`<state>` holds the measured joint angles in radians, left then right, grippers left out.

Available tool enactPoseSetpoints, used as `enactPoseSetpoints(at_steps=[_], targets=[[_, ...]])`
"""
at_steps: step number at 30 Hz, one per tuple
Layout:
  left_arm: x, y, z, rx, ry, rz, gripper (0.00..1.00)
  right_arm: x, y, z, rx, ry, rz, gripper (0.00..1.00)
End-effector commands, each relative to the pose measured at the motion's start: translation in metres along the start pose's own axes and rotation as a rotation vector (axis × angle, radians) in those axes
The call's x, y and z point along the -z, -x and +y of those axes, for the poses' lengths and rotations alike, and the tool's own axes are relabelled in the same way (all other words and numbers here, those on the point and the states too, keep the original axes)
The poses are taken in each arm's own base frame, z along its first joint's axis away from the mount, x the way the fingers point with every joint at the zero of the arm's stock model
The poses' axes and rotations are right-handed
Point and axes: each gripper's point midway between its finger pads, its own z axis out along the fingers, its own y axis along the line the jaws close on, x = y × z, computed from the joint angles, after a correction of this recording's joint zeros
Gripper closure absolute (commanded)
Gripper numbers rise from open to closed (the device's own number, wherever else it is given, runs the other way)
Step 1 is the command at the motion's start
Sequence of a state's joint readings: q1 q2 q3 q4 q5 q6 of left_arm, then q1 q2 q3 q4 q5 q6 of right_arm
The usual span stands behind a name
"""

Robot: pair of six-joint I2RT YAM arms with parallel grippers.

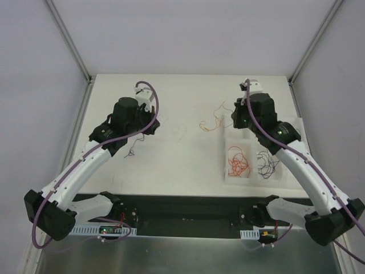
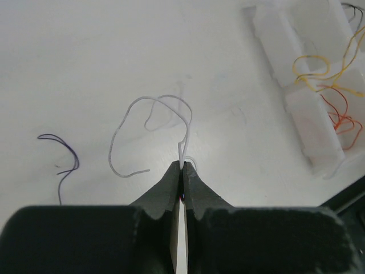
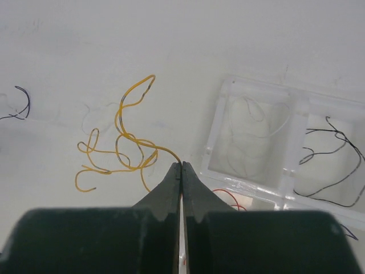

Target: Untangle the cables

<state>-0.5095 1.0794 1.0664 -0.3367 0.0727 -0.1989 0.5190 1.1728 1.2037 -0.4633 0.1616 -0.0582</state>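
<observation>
Out on the left half of the desk (image 1: 188, 91), a dark purple wire (image 2: 74, 157) lay loose by itself, nobody on it. Just to its right we saw the left gripper (image 2: 181, 170) clamped tight on one end of the white wire (image 2: 149, 117). We reckoned that was so the curly rest could be dragged clear of its neighbours. Past the middle, toward the far edge, the right gripper (image 3: 181, 165) was likewise squeezed closed on the tail of the yellow wire (image 3: 122, 137), its loops hanging in the air left of the fingers. By the right edge sat the sorting tray (image 3: 290, 165): orange-red wires (image 1: 238, 162) in one compartment, black wires (image 1: 266, 162) in the next, a pale strand (image 3: 251, 128) in a third. We judged those sorted by colour, and both held strands bound the same way.
</observation>
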Motion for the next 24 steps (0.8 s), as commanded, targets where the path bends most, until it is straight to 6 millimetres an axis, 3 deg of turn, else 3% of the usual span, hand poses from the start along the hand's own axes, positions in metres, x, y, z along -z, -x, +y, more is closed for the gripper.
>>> enactPoseSetpoints(at_steps=[1,9,16,24], targets=[[-0.009,-0.013,-0.033,0.025,-0.19,0.084,1.0,0.045,-0.001,-0.029,-0.004,-0.078,-0.04,1.0],[-0.02,-0.013,-0.044,-0.008,-0.264,0.134,1.0,0.093,-0.025,-0.074,-0.068,-0.258,-0.04,1.0],[-0.026,-0.026,-0.042,-0.005,-0.265,0.169,1.0,0.122,-0.05,-0.134,-0.088,-0.568,0.032,0.99],[-0.021,-0.046,-0.043,-0.066,-0.229,0.184,1.0,0.165,-0.079,-0.207,-0.395,-0.981,0.174,0.99]])
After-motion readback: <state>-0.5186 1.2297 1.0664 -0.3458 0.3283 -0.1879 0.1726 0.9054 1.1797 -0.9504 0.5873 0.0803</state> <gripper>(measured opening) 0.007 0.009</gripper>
